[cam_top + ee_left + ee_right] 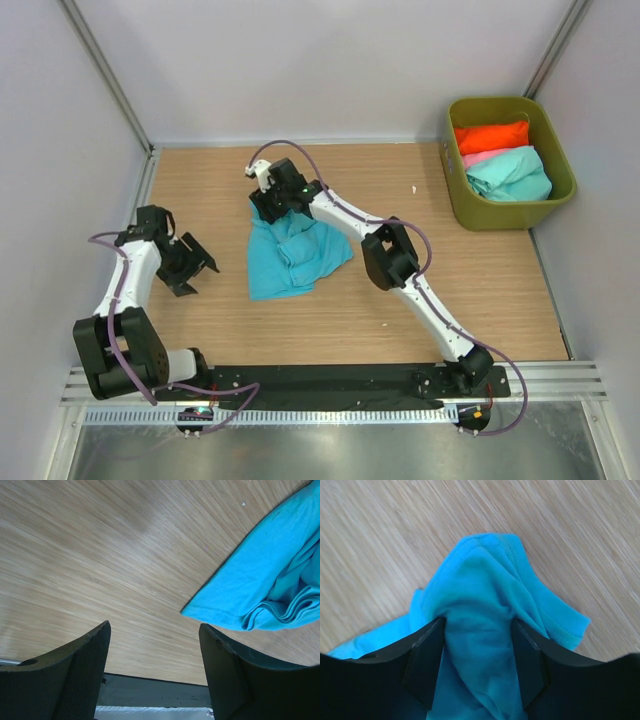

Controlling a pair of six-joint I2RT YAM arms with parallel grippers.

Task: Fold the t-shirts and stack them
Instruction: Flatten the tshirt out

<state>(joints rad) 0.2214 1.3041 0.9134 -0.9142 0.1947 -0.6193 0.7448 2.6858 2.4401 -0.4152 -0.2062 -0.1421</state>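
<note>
**Right hand at the shirt's far edge, left hand standing off**

Nearest us, the left hand (155,627) hovers over bare wood with its jaws wide and nothing between them. The turquoise-blue t-shirt (300,258) lies to its right, near but not touching; in the left wrist view only the shirt's near corner shows, up and to the right of the fingers.

The shirt sits crumpled and partly doubled over in the middle of the surface (200,190). Its longer run seems to go roughly from near to far, and we cannot pick out sleeves or collar.

The right hand (283,200) has the closer claim: it reaches across to the shirt's far edge, its jaws flanking a bunched ridge of cloth that fills the gap. We cannot tell whether they are pressing on it. The arm hides part of that edge from above.

Farthest off, at the right, the olive-green bin (500,102) holds the orange-red t-shirt (492,136), pink t-shirt (478,157) and mint-green t-shirt (512,175), with the pink one mostly covered.
</note>
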